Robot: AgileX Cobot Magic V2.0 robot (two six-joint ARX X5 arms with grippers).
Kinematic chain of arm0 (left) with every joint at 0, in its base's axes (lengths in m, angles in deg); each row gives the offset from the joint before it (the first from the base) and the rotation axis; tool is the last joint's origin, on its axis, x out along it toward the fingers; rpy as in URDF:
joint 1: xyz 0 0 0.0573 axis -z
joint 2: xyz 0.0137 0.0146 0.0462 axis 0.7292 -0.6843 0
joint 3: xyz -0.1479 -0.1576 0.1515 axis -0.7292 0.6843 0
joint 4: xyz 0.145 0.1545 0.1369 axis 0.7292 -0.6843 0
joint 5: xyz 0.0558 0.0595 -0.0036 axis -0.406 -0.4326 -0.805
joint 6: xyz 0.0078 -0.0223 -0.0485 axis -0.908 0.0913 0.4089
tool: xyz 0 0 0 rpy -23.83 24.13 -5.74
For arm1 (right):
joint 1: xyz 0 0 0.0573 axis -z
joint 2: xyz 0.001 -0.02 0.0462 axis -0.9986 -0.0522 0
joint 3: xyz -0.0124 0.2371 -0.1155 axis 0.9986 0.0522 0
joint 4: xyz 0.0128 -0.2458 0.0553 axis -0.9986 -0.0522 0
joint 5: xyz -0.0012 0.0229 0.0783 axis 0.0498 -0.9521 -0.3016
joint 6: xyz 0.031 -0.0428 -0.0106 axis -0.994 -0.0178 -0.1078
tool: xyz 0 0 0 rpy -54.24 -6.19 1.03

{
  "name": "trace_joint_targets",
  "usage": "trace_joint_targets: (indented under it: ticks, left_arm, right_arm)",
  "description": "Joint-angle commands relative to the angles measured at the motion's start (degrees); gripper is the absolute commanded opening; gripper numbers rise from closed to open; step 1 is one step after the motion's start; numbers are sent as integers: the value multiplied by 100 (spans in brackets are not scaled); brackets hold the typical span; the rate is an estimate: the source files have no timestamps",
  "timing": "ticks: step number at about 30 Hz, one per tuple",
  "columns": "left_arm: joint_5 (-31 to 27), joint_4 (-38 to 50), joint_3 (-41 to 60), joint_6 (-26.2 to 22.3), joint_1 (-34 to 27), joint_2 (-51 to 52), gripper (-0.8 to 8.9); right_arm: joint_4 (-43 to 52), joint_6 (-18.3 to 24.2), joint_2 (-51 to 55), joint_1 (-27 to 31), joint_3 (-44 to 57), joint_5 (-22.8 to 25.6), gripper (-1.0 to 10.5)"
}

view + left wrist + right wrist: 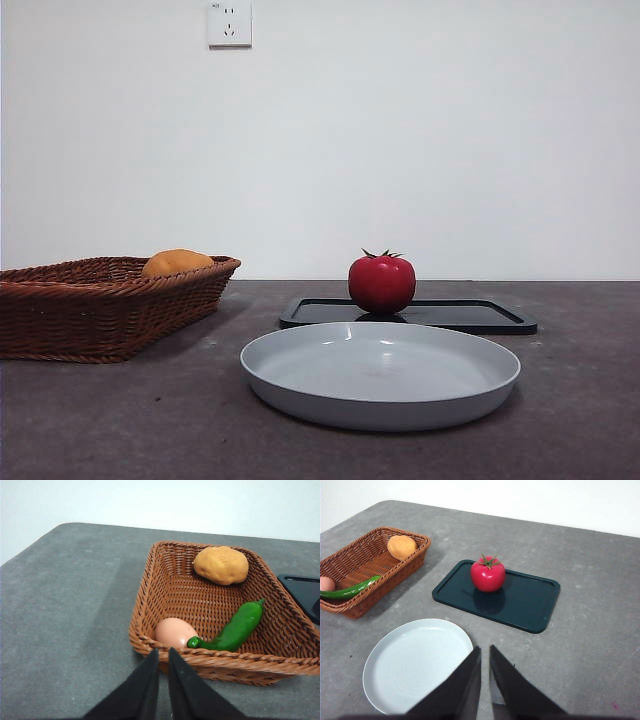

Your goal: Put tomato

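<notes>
The glossy red tomato (381, 283) (488, 574) with a green stem stands on a dark rectangular tray (470, 315) (525, 602), at the tray's end nearer the basket. My right gripper (485, 652) hovers shut above the table, on my side of the pale plate (410, 662) and the tray, well short of the tomato and holding nothing. My left gripper (163, 654) is shut and empty at the near rim of the wicker basket (145, 605). Neither arm appears in the front view.
The grey plate (300, 385) lies in front of the tray. The brown wicker basket (60, 320) (347, 560) at the left holds an orange rounded fruit (221, 565) (176, 263), a green pepper (235, 627) and a pinkish egg (175, 631). Grey tabletop surrounds them.
</notes>
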Motion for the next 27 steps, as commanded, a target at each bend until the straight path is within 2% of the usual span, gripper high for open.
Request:
trace_joint_targets:
  ticks: [1,7,8,10,13,19,23,27]
  left_arm:
    - [4,-37,118,-42,-4,9,29]
    - [4,-37,118,-42,-4,9,29]
    - [4,-37,118,-42,-4,7,29]
    - [7,-37,118,-42,-4,9,29]
    - [4,-37,118,-42,-4,7,29]
    - [4,-37,118,-42,-4,7,29]
    - [4,-37,118,-42,-4,7,29]
    - [4,-37,118,-42,-4,7,29]
  right_arm:
    - [57,-37,-13,-39,-26,4,20]
    - [111,-31,26,-4,22,140,20]
    - [199,208,44,87,76,177,20]
    - [625,553,155,398,332,90,20]
    - [1405,793,584,1047,1180,-245,20]
    - [3191,844,1692,2186,3355,-271,20]
    - [3547,798,2247,2623,4227,-328,20]
    - [3425,909,2236,2935,4369,-702,20]
